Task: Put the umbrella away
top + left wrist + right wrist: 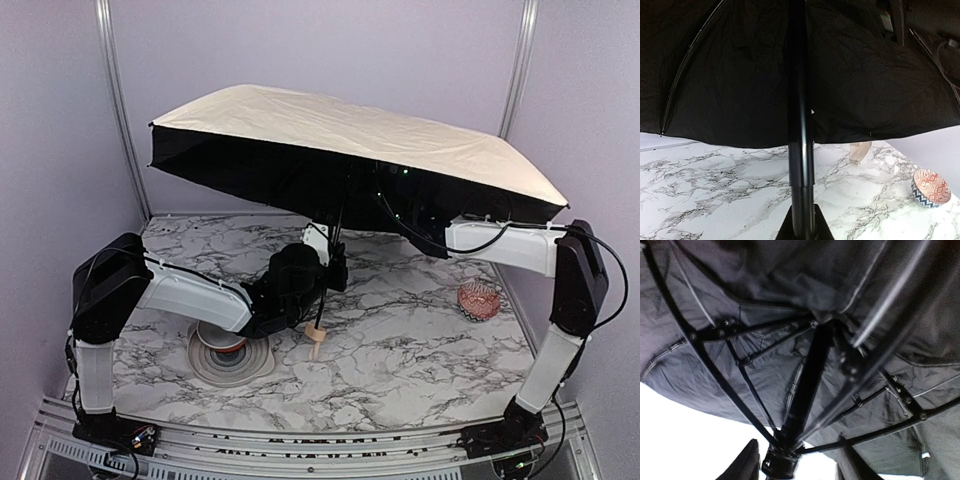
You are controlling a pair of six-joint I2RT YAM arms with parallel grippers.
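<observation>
Marble table [400, 350]; umbrella [350, 125] cream overhead, black from wrist views.

A robot test cell in a lab: plain lilac walls [300, 45] enclose three sides, aluminium posts [119, 110] stand at the far corners, and the left arm [190, 295] and right arm [500, 245] are bolted to a metal rail [300, 442] along the marble-patterned table's [400, 340] near edge.
</observation>
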